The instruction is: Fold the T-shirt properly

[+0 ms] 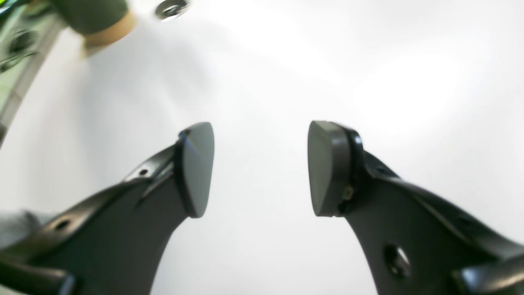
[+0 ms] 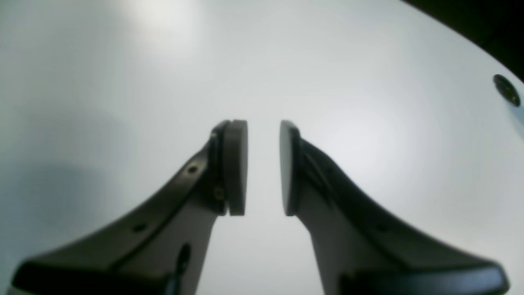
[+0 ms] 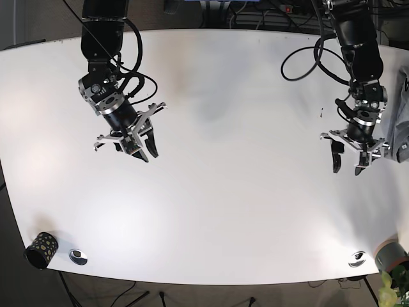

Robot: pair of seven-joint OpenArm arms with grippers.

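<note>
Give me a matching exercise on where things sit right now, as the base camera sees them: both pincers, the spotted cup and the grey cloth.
Things:
1. left pincer
2. right pincer
3. spotted cup
4. grey cloth

Places and states, in the base view:
A. at the table's bottom-left corner
B. at the picture's right edge, mostly out of frame
C. over the left part of the table, jaws narrowly apart
D. over the right part of the table, jaws wide apart

Pairs: 1-D, 2-C, 3-A, 4-B
</note>
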